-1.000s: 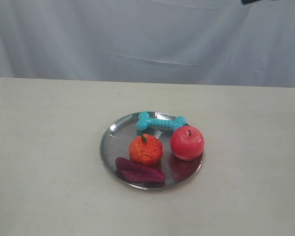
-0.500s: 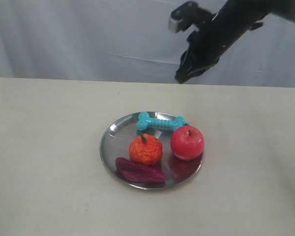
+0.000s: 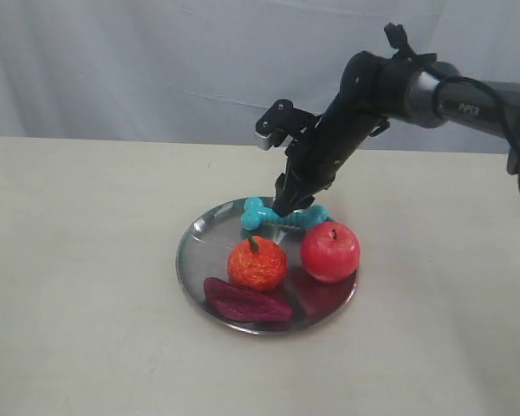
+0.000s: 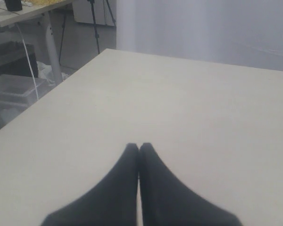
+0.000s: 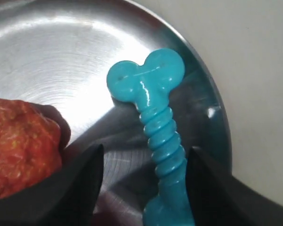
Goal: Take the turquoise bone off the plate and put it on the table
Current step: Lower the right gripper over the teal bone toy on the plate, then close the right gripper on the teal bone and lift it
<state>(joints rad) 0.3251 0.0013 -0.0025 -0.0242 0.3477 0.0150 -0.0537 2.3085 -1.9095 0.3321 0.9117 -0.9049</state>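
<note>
right gripper (image 3: 284, 206): down over the far side of the plate (image 3: 187, 253), tips at the bone (image 3: 306, 219). the wrist view shows the jaws spread wide, one finger (image 5: 80, 183) on each side of the ribbed shaft, with bare metal showing between only the left finger and the shaft. no contact with the bone can be seen. whether the tips touch the plate cannot be told.

bone: flat on the plate, close inside the far rim, lying roughly across the exterior view. its left knob is clear of the gripper; its middle is covered by the gripper in that view. its right end is just behind the apple (image 3: 330, 251). it is not on the table (image 3: 87, 260).

other contents of the plate: orange (image 3: 256, 263) near the middle, just in front of the bone's left end; apple beside the orange on the right; a dark purple piece (image 3: 245, 303) at the near rim, in front of the orange. in the right wrist view the orange sits just beside one finger.

left gripper (image 4: 139, 150): over bare table near a table corner, jaws pressed together with nothing between them. it does not appear in the exterior view.

backdrop: pale cloth (image 3: 156, 61) behind the table.
</note>
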